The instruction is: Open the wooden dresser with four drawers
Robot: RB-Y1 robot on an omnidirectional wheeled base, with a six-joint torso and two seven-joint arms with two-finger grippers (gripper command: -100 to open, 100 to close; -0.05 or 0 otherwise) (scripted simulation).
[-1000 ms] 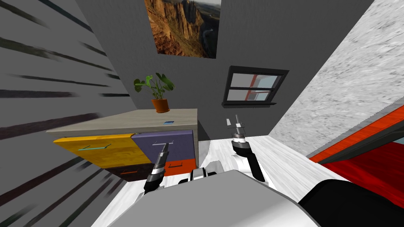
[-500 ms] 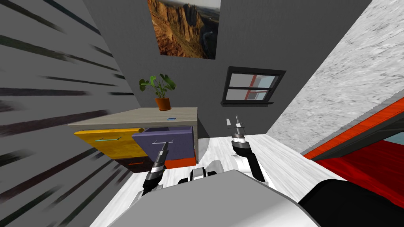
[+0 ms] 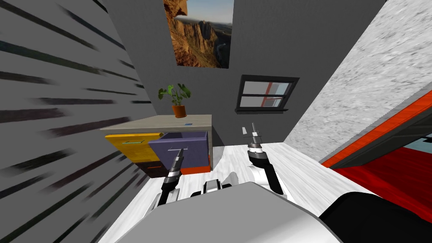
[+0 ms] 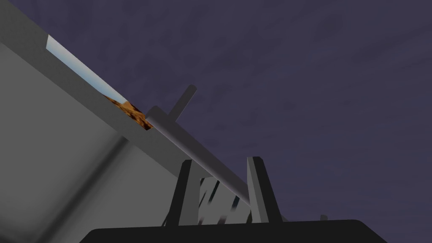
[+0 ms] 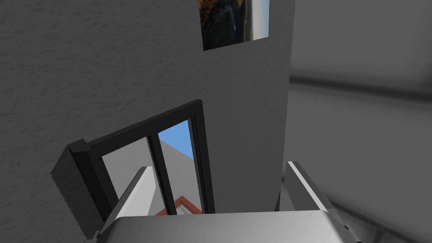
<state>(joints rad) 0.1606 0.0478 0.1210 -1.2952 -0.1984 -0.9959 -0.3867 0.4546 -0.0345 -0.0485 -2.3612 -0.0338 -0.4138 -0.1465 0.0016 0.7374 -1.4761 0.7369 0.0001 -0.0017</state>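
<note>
Head view: the dresser (image 3: 168,123) stands by the striped wall, its purple drawer (image 3: 187,145) jutting out, with the left gripper (image 3: 180,152) at the drawer front. The right gripper (image 3: 249,130) is raised, well apart.
Left wrist view: its fingers clamp the handle (image 4: 190,145).
Right wrist view: its fingers are spread wide and hold nothing.

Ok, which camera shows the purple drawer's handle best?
The left wrist view: the handle is a big grey bar, close up, with the left gripper shut on it. The head view shows it as a tiny pale line on the purple drawer. The right wrist camera faces away from the dresser.
</note>
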